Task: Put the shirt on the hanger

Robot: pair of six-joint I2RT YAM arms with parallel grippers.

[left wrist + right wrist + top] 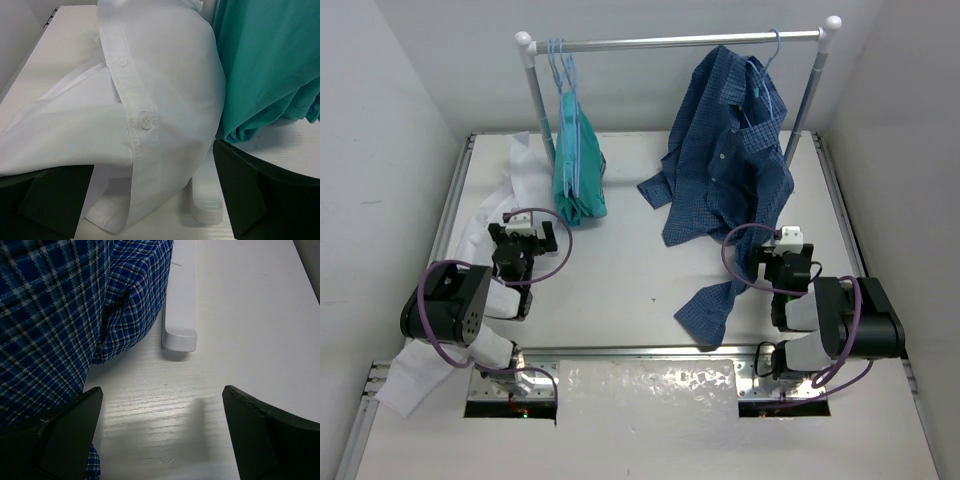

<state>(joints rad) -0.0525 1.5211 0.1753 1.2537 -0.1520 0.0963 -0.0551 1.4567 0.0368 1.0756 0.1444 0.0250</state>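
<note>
The white shirt lies crumpled along the table's left side, from the rack's left post down past the left arm's base. My left gripper is open beside it. In the left wrist view its button placket drapes between my left gripper's wide-apart fingers. Pale-blue wire hangers hang by their hooks at the left end of the rail, over the teal garment. My right gripper is open and empty above bare table.
A dark blue checked shirt hangs on another blue hanger at the rail's right end, its sleeve trailing onto the table. The rack's white feet rest on the table just ahead of each gripper. Walls close both sides.
</note>
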